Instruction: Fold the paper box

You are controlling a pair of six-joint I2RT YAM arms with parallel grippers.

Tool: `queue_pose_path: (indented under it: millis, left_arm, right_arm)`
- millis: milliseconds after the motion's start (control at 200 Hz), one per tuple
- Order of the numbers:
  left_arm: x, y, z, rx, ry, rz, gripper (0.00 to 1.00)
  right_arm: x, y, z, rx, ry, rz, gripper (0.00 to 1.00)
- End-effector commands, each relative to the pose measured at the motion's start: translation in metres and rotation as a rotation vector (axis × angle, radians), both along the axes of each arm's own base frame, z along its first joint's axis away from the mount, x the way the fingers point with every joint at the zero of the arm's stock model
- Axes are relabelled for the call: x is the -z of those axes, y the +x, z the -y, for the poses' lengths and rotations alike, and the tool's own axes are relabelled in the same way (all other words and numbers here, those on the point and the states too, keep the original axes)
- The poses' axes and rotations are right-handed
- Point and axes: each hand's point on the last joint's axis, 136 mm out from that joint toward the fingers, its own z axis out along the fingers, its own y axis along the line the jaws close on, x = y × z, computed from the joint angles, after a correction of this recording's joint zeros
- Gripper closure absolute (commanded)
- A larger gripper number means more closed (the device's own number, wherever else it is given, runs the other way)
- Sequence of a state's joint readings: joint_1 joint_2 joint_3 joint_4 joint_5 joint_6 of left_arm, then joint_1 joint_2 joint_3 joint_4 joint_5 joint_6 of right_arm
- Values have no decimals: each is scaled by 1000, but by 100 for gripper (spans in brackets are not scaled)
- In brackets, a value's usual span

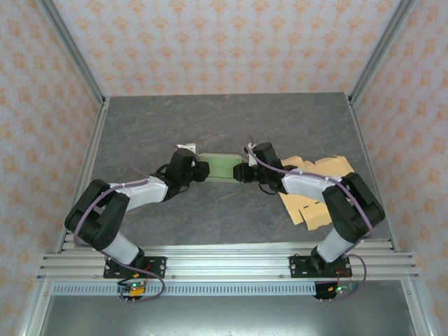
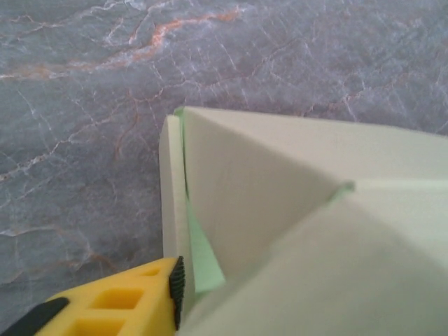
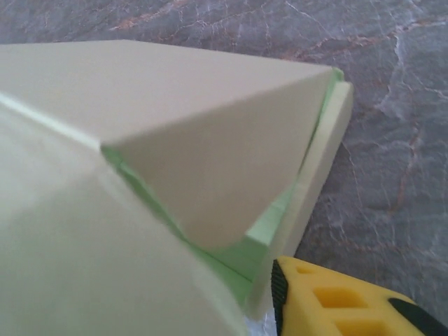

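**Item 1. Pale green paper box [image 1: 220, 168], oblong and partly folded.** It lies on the middle of the grey marbled worktop [image 1: 231, 119], long axis running left to right. The left hand [image 1: 201, 170] is at its left end and the right hand [image 1: 243, 172] at its right end, so the box sits between them.

**Item 2. Hands.** Whether each hand is spread or pinching the box cannot be told from these views.

**Item 3. Left wrist view.**
- The box [image 2: 280, 210] is seen close up. An upright end wall and a triangular flap leaning inward are visible, with a brighter green inner face along the seams.
- One yellow plastic finger [image 2: 119, 308] with a black ribbed pad sits at the outer face of that wall. Contact is uncertain.

**Item 4. Right wrist view.**
- The opposite end of the box [image 3: 175, 126] mirrors the first, with a slanted matt panel, a green lining in the gap and a thick cream-edged end wall.
- A yellow finger [image 3: 336, 301] with a black pad sits just outside the wall.

**Item 5. Overhead view.** Both arms are visible, along with tan flat cardboard pieces [image 1: 334, 166] lying on the worktop under the right arm, apart from the box.

**Item 6. Surfaces.** The paper is smooth and dull. The worktop [image 2: 84, 105] is stone-patterned with pale and rust-coloured veins.
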State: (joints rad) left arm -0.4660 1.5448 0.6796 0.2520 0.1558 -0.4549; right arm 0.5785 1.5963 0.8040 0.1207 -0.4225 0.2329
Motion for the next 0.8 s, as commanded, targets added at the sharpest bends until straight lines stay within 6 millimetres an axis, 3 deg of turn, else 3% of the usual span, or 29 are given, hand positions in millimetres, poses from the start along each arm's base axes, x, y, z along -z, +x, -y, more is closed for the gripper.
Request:
queue_pose_path:
  millis: [0,90,280,380,486,521,631,701,796]
  left_arm:
    - [-13,-7,-4,-14,-14,22,55]
    - [-21,-15,-4,-7,-39,23,46]
    - [-41,-38,-16,-34,-93,43,40]
    - [-55,-53,-32,-91,-103,63,32]
    - [-77,-62,-51,-153,-98,125,15]
    - [-86,-63,-60,-186,-83,142,11]
    - [-123,-54,-80,-251,-23,200,5]
    - [-143,-41,-88,-264,15,211,2]
    - [-155,-17,-94,-294,51,185,0]
  right_arm:
    - [-15,-4,2,-1,19,55,55]
    - [-18,-11,2,-1,60,53,52]
    - [-41,-24,12,52,158,98,48]
    - [-66,-28,36,166,206,185,44]
    - [-95,-31,62,245,167,297,44]
    - [-102,-30,72,273,142,335,40]
    - [-118,-22,92,359,133,391,26]
    - [-121,-7,100,425,147,342,23]
    - [-123,18,89,427,204,213,21]
